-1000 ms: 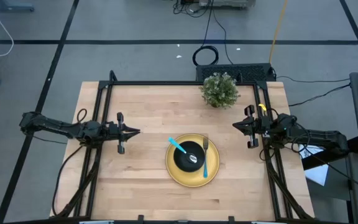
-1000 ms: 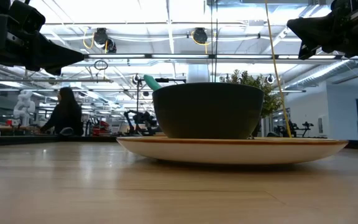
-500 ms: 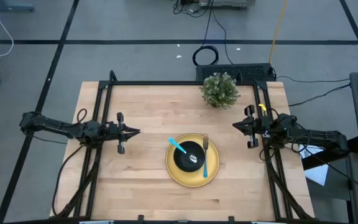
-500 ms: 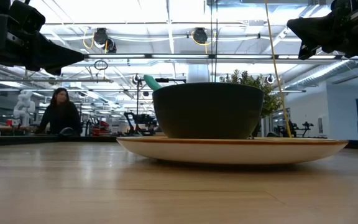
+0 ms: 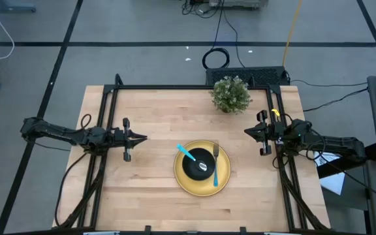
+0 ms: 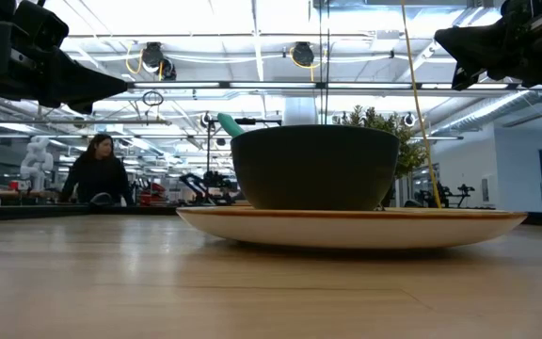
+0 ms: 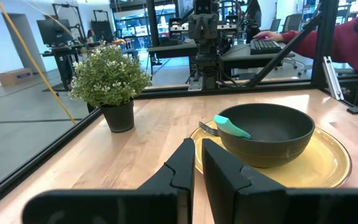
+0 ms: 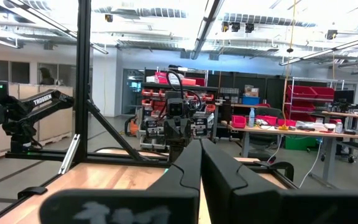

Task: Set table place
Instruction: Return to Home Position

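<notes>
Left gripper [image 5: 142, 138] and right gripper [image 5: 247, 132] are closed, empty, flanking plate [image 5: 201, 190]. Bowl [image 5: 192, 167] looks rigid, slick, breakable; grip at rim.

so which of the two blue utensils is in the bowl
The spoon: its head sits in the bowl, handle over the rim. The fork lies on the plate beside it.

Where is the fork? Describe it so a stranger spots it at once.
On the wooden table sits a yellow plate holding a black bowl. The fork lies on the plate beside the bowl, toward the right arm; the other turquoise-handled piece, the spoon, rests in the bowl.
</notes>
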